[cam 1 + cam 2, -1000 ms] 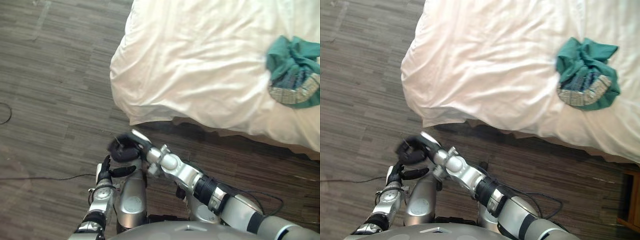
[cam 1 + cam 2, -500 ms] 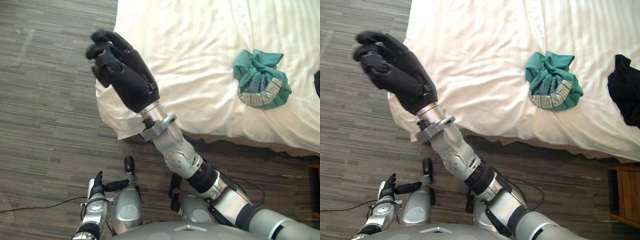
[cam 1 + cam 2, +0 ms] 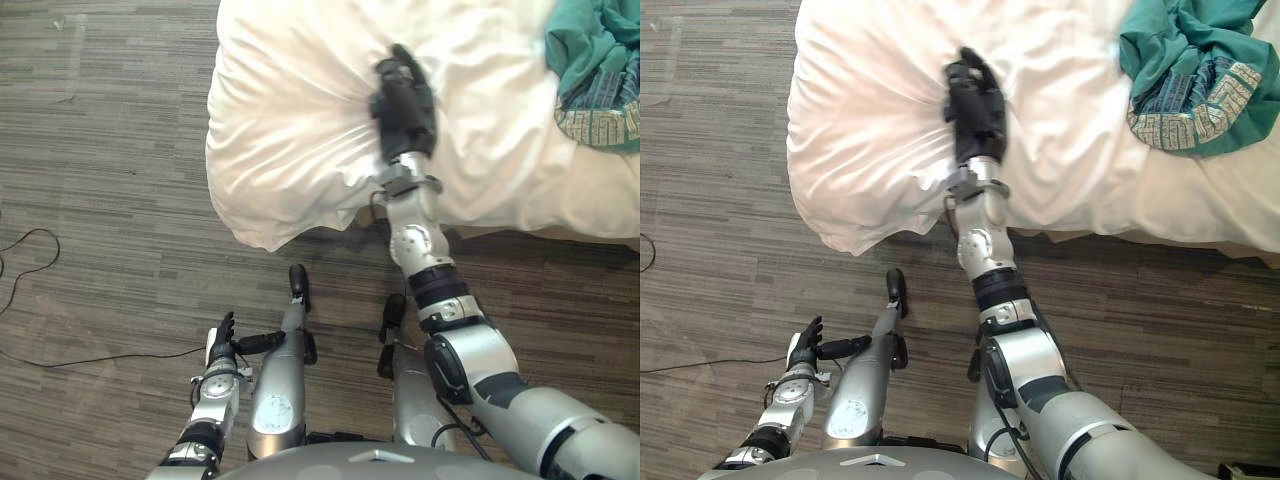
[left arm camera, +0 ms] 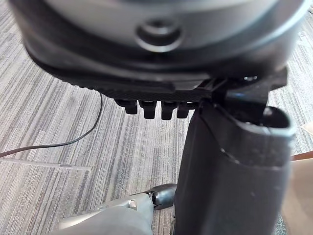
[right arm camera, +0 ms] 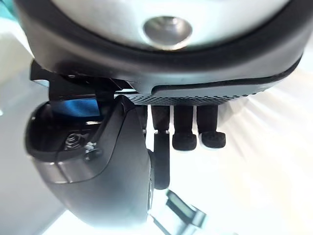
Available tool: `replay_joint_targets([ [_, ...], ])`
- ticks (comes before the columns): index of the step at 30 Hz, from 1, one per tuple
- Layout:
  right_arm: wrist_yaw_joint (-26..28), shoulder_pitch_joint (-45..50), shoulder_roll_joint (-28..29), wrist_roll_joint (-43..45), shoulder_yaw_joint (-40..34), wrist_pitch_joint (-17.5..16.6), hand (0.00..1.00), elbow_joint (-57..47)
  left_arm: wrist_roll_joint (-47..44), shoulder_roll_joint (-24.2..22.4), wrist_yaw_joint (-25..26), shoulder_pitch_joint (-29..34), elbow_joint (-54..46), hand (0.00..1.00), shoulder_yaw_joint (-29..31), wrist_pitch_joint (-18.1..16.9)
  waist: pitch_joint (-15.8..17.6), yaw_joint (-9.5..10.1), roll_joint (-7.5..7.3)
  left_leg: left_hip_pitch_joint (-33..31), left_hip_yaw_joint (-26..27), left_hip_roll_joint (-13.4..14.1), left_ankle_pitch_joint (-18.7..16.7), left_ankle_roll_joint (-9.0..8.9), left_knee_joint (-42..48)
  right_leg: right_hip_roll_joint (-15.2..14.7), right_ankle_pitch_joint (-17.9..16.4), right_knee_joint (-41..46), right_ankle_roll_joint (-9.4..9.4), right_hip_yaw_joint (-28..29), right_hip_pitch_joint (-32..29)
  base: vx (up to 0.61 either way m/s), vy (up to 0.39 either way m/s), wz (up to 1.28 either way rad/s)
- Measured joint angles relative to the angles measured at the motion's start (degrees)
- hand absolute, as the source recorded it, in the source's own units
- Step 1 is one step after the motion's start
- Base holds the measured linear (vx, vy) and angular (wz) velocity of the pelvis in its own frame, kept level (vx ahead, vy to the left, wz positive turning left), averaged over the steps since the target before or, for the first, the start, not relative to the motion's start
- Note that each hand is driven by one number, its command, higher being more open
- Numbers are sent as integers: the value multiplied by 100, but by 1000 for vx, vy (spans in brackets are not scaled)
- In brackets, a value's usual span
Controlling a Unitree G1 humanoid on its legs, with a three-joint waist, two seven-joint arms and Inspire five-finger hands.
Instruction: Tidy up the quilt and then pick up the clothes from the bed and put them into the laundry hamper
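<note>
The white quilt (image 3: 290, 130) covers the corner of the bed, its edge hanging over toward the floor. My right hand (image 3: 403, 100) reaches out onto it near that corner. Its fingers (image 5: 184, 141) are curled into the cloth, and creases fan out from the hand across the quilt (image 3: 870, 130). A crumpled teal garment (image 3: 590, 70) with a patterned band lies on the bed at the far right, well clear of the right hand (image 3: 975, 95). My left hand (image 3: 222, 345) hangs low over the floor at the lower left, open with the thumb standing out.
Grey-brown plank floor (image 3: 100, 200) stretches to the left of and in front of the bed. The quilt's rounded corner overhangs the floor, with a dark gap under the bed edge (image 3: 330, 235).
The right hand has come down from mid-air above the bed corner onto the quilt, which now creases around it. The camera has shifted, so the teal garment sits further right and up.
</note>
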Motion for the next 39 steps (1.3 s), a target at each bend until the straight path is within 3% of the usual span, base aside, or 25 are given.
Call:
replay_joint_targets([
  [3,0,491,162,558,-735,-121,0,-602,-3,-76,-12,15,-20,100,437,35,-17,-99,-189,35,230,-75,-81,76,5,-91,31,-144,51,40,44,2,59,0],
  [5,-97,1107,301,1217,-1807,-249,0,-1078,-7,-169,-13,32,-130,100,1258,143,-63,-130,-599,174,655,-129,-167,167,8,-170,82,-243,121,226,102,57,49,-30],
  [9,-920,2249,228,1886,-3648,-374,0,-424,-172,-306,-52,122,-127,100,1995,302,-370,-220,-1073,656,1380,-200,-494,190,6,-275,102,-318,98,684,301,143,22,-63],
  [12,-1223,3147,225,2037,-4370,-389,0,11,-173,-378,-119,181,-117,100,2063,318,-602,-527,-994,905,1776,-163,-661,70,3,-256,121,-426,123,1013,378,193,-18,-80],
  [13,-1286,3539,222,2033,-4595,-382,100,116,-173,-440,-158,171,-117,100,2060,339,-699,-659,-881,1052,1961,-110,-702,47,0,-203,147,-459,162,1074,418,216,-50,-97],
  [17,-1339,4481,56,1668,-4631,-149,100,857,-174,-624,-273,94,-97,100,1982,345,-1077,-900,-427,1823,2601,232,-928,-264,4,190,172,-499,199,1394,768,219,-98,-94],
  [19,-1208,4645,60,1216,-4300,187,100,1353,-175,-672,-323,20,-94,100,1911,347,-1142,-941,-319,2206,2720,383,-1056,-427,114,357,169,-479,199,1577,997,202,-129,-84],
  [21,-1045,4736,95,807,-3622,553,100,1729,-228,-680,-312,-5,-32,100,1740,459,-1169,-945,-291,2074,2114,691,-1637,-192,1154,535,166,-330,188,1899,1042,120,-143,-97],
  [22,-895,4722,118,427,-3123,814,100,1949,-225,-712,-325,55,37,100,1684,478,-1171,-895,-295,1731,1039,748,-2138,123,2071,577,138,-206,143,2173,1015,7,-70,-172],
  [23,-732,4639,113,-34,-2667,1080,100,2144,-228,-792,-377,208,20,100,1535,483,-1251,-690,-161,1614,-518,577,-2697,95,2724,772,67,-134,63,2633,953,-12,-23,-190],
  [24,-685,4606,116,-202,-2506,1171,100,2188,-232,-799,-399,279,21,100,1507,492,-1285,-642,-106,1634,-939,549,-2893,80,2839,866,4,-133,-28,2756,949,-28,41,-181],
  [26,-575,4573,110,-814,-2173,1367,100,2215,-329,-808,-440,351,34,100,1343,522,-1385,-614,60,1831,-1768,451,-3288,-152,2789,1053,-40,74,-22,3054,788,-89,139,-107],
  [27,-556,4576,105,-991,-2098,1398,100,2188,-394,-837,-455,305,40,100,1256,530,-1361,-700,17,1975,-1736,349,-3314,-169,2656,1056,-57,215,58,3109,718,-191,174,-88],
  [29,-471,4586,120,-1204,-1928,1419,100,2118,-390,-907,-496,303,40,100,1137,466,-1362,-686,-152,2338,-1053,299,-3411,-336,2190,1011,41,471,212,2937,448,-243,91,-111],
  [30,-434,4594,120,-1383,-1730,1459,100,2049,-370,-875,-502,352,77,100,1087,424,-1327,-570,-401,2512,-504,201,-3360,-282,2072,738,8,505,-16,2558,275,-335,79,-167],
  [31,-429,4748,118,-1613,-1694,1449,100,1884,-345,-886,-516,477,91,100,972,419,-1350,-578,-455,2590,-152,120,-3302,-200,2001,300,-114,542,-158,1575,127,-316,82,-164],
  [32,-427,4815,110,-1671,-1679,1434,100,1848,-342,-886,-522,550,90,100,896,411,-1376,-564,-499,2675,25,130,-3287,-188,1953,110,-179,648,-258,1036,71,-204,72,-135],
  [33,-431,4956,101,-1885,-1582,1431,100,1849,-338,-837,-530,634,50,100,849,406,-1393,-527,-473,2799,344,198,-3256,-212,1880,-201,-269,1141,-401,-38,8,-64,9,-121],
  [34,-436,5019,92,-2103,-1554,1434,100,1895,-333,-798,-543,670,34,100,851,398,-1403,-515,-496,2953,559,233,-3242,-235,1808,-353,-375,1535,-557,-622,130,22,-36,-157],
  [35,-452,5200,68,-2404,-1540,1435,100,1984,-326,-743,-561,720,61,100,858,398,-1408,-451,-529,3241,900,242,-3236,-250,1767,-416,-473,1742,-554,-979,398,48,-56,-126],
  [37,-456,5358,65,-2648,-1539,1431,100,2054,-227,-679,-651,676,131,100,869,400,-1415,-514,-539,3339,1045,196,-3117,-50,1801,-250,-374,1662,-636,-863,432,9,-67,-81],
  [38,-456,5437,45,-2779,-1534,1437,100,2162,-114,-674,-690,689,163,100,862,395,-1427,-544,-563,3373,1124,151,-2992,168,1790,-152,-235,1435,-628,-719,492,-45,-86,-84],
  [39,-455,5409,-25,-2841,-1501,1470,100,2416,-98,-655,-743,671,259,100,830,396,-1444,-536,-600,3339,1078,-25,-3070,348,1614,62,219,675,-582,-441,671,-85,-56,-141],
])
